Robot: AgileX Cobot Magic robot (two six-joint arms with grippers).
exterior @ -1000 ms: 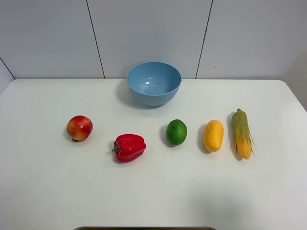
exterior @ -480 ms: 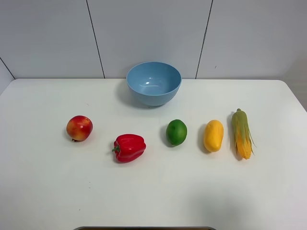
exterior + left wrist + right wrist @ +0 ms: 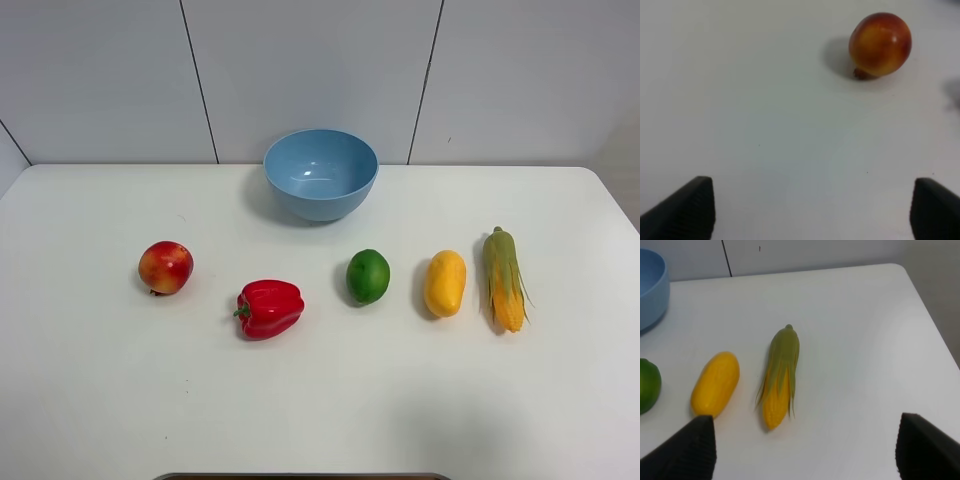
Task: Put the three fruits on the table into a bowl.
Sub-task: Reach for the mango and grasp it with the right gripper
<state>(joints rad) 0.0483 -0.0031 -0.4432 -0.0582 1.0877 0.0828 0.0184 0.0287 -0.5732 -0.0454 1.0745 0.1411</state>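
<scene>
On the desk [image 3: 320,400]: red-and-yellow fruit [image 3: 166,267] near the left edge, then bell pepper [image 3: 269,308], lime [image 3: 368,276], mango [image 3: 445,283] and corn cob [image 3: 503,279] toward the right edge, none touching. The bowl [image 3: 320,175] stands at the middle of the far edge. The left tool [image 3: 812,207] is released near that fruit; the right tool [image 3: 807,447] is released near the corn cob.

A pepper [image 3: 270,308] is lying on its side, stem pointing left. A corn cob [image 3: 504,279] is lying well to its right, green tip pointing toward the wall [image 3: 300,70].
</scene>
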